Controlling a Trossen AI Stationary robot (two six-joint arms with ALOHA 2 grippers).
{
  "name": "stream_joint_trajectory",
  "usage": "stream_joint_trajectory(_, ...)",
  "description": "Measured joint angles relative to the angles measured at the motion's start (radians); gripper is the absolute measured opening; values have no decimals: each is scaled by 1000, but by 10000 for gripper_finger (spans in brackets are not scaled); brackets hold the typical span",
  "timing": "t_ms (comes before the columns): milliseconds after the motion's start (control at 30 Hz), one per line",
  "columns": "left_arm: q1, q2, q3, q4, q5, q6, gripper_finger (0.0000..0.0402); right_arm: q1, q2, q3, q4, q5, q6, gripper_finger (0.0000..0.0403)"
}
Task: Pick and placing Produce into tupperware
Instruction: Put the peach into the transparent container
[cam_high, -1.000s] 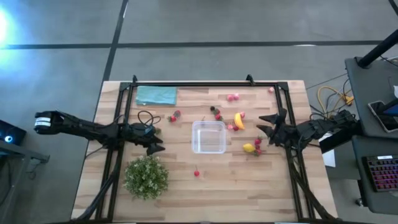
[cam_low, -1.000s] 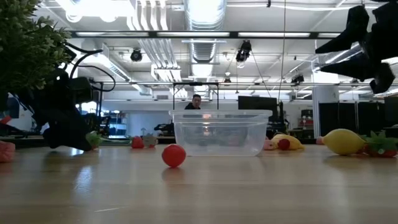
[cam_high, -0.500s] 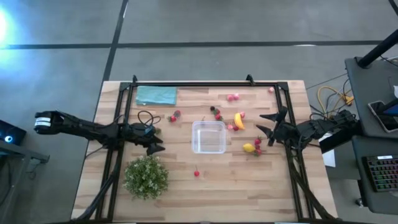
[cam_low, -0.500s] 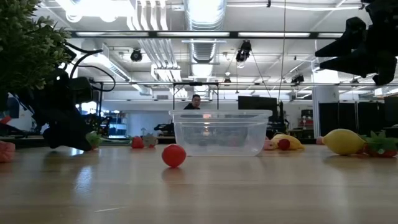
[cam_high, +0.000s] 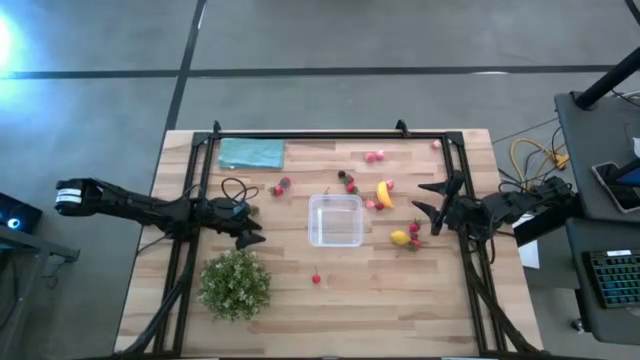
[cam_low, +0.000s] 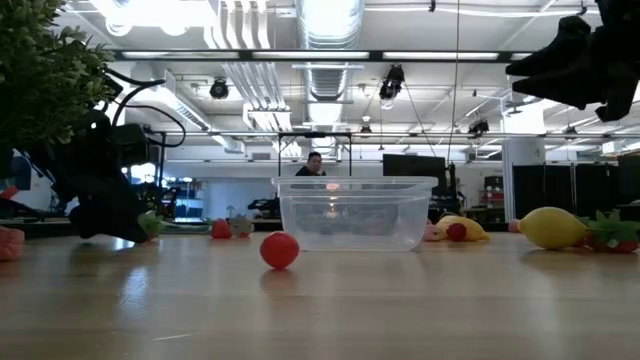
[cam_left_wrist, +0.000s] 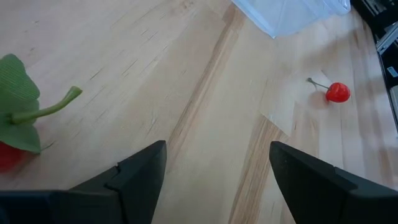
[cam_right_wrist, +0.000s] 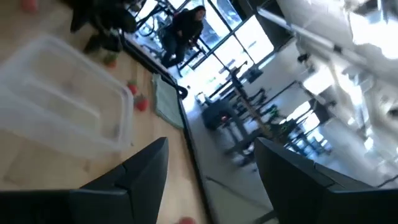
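**Right hand lifts clear, still empty**

The right hand (cam_high: 432, 207), fingers spread and empty, has tilted upward at the desk's (cam_high: 400, 300) three o'clock, beside the lemon (cam_high: 399, 237). No produce is picked yet. The left hand (cam_high: 253, 227) waits released at nine o'clock. The tupperware (cam_high: 335, 220) sits central, empty. Behind: an open workshop.

Right pincer (cam_right_wrist: 205, 177) fingers apart, empty; clear tupperware (cam_right_wrist: 62, 99) on desk (cam_right_wrist: 37, 171); person (cam_right_wrist: 186, 25) at 12 o'clock.
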Motion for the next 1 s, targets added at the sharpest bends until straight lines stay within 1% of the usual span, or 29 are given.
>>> stream_joint_trajectory(100,0,0,0,0,-1,17,272,0,0,0,-2,0,150,233)
stream_joint_trajectory(133,0,0,0,1,-10,65,272,0,0,0,-6,0,187,233)
stream_joint_trajectory(233,0,0,0,10,-38,301,272,0,0,0,-7,0,255,233)
stream_joint_trajectory(333,0,0,0,9,-38,485,272,0,0,0,-7,0,252,233)
stream_joint_trajectory(400,0,0,0,14,-38,556,272,0,0,0,-7,0,225,233)
stream_joint_trajectory(467,0,0,0,39,-38,575,272,0,0,0,-7,0,194,233)
stream_joint_trajectory(567,0,0,1,93,-37,562,272,0,0,0,-7,0,155,233)
stream_joint_trajectory(600,-1,0,2,113,-30,501,272,0,0,0,-7,0,146,233)
stream_joint_trajectory(633,-1,0,3,146,-13,383,272,0,0,0,-7,0,142,233)
stream_joint_trajectory(800,2,5,4,341,-18,-375,272,0,0,0,-7,0,151,233)
stream_joint_trajectory(833,2,5,4,381,-21,-475,272,0,0,0,-7,0,151,233)
stream_joint_trajectory(867,2,5,12,411,-21,-527,272,0,0,0,-7,0,148,233)
stream_joint_trajectory(933,2,6,56,410,-4,-559,272,0,0,0,-8,0,147,233)
stream_joint_trajectory(1000,10,5,119,313,26,-601,272,0,0,0,-7,0,152,233)
